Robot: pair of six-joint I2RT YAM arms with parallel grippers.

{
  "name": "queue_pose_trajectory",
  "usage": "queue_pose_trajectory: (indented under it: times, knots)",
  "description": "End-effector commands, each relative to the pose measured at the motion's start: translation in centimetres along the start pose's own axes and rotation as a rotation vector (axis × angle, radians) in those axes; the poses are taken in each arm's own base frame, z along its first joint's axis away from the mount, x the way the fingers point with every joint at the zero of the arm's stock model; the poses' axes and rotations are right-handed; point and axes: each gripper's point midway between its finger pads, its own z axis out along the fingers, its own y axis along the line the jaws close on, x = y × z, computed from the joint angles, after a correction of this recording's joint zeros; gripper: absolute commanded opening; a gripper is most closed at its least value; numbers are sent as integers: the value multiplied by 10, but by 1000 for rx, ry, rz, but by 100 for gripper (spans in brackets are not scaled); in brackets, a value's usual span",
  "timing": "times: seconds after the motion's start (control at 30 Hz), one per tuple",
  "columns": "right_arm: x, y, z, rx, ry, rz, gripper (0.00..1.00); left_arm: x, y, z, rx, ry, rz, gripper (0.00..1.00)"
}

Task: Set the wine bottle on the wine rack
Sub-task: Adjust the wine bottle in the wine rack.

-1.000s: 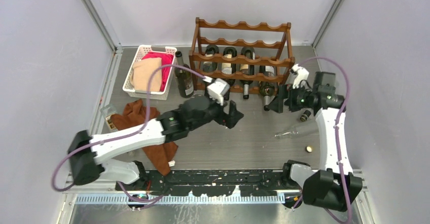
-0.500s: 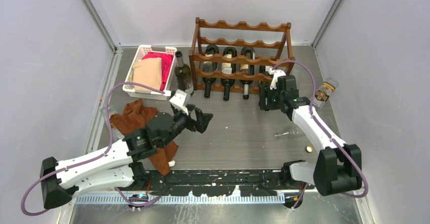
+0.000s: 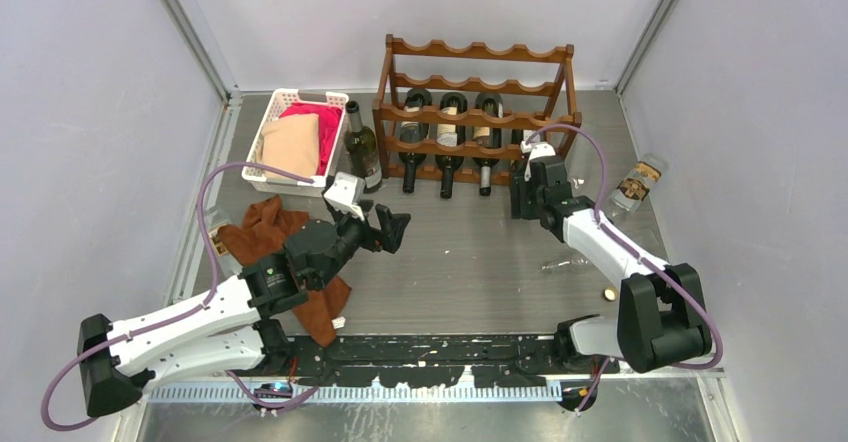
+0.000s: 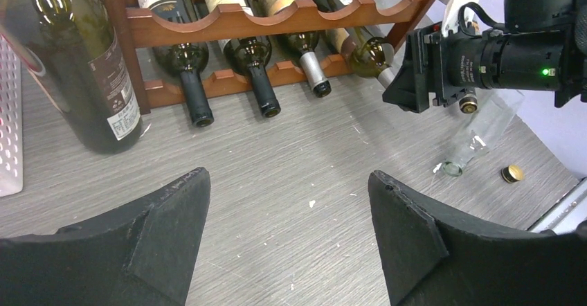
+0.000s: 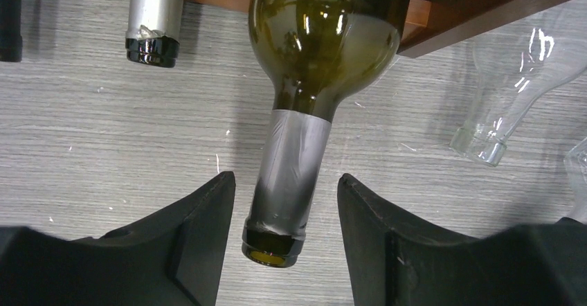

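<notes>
The dark reddish-brown wine rack (image 3: pixel 478 82) stands at the back, with three dark bottles lying in it. A green wine bottle (image 5: pixel 322 36) lies in the lowest tier's right-hand slot, its silver-foiled neck pointing out over the table. My right gripper (image 5: pixel 284 181) is open astride that neck, a gap showing on each side. From above, the right gripper (image 3: pixel 520 184) hides that bottle. Another wine bottle (image 3: pixel 362 152) stands upright left of the rack. My left gripper (image 3: pixel 392 230) hangs open and empty over bare table, facing the rack (image 4: pixel 228 22).
A white basket (image 3: pixel 262 152) holding pink and beige cloth sits at the back left. A brown cloth (image 3: pixel 275 232) lies under the left arm. At the right are a clear bottle (image 3: pixel 570 260) lying down, a gold cap (image 3: pixel 607 293) and a labelled bottle (image 3: pixel 632 184).
My right gripper swung left to the rack's lower right bottle and narrowed its jaws around the neck. My left arm drew back leftward, away from the rack.
</notes>
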Motion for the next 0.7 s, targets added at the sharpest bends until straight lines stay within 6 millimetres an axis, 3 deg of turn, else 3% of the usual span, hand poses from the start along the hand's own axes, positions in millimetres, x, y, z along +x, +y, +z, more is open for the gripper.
queue_pose_trajectory:
  times: [0.0, 0.23, 0.67]
  knots:
    - [-14, -5, -3, 44, -70, 27, 56, -8, 4, 3, -26, -41, -25, 83]
    - [-9, -10, 1, 80, -76, 50, 32, -6, 4, 2, -20, -42, -40, 83]
    - [-27, -8, 10, 105, -173, 235, 12, -1, 9, 5, -48, -28, -35, 83]
